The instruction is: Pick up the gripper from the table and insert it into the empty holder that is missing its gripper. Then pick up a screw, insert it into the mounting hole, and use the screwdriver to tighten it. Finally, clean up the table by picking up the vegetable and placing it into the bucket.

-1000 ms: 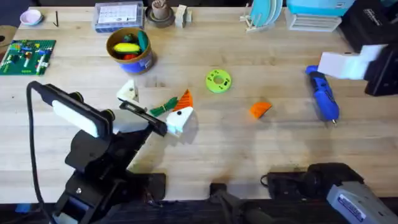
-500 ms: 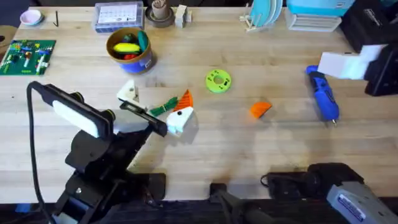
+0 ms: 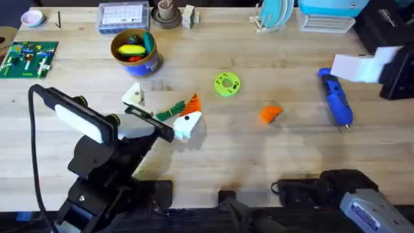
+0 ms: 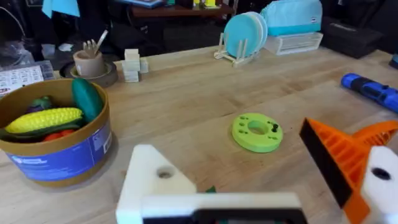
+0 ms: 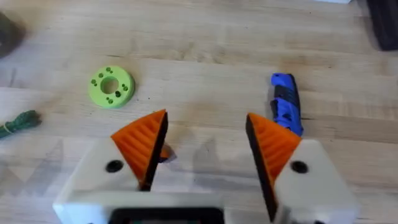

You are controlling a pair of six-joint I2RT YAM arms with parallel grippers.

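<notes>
On wood: gripper (orange).

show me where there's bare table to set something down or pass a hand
Widest free patch: the near table, between the loose orange gripper and the arm bases. Another runs between the lime-green disc and the blue screwdriver. A bare strip lies behind the disc, before the back-edge clutter. Crowded: around the left gripper, where the green vegetable lies, and by the bucket.
</notes>
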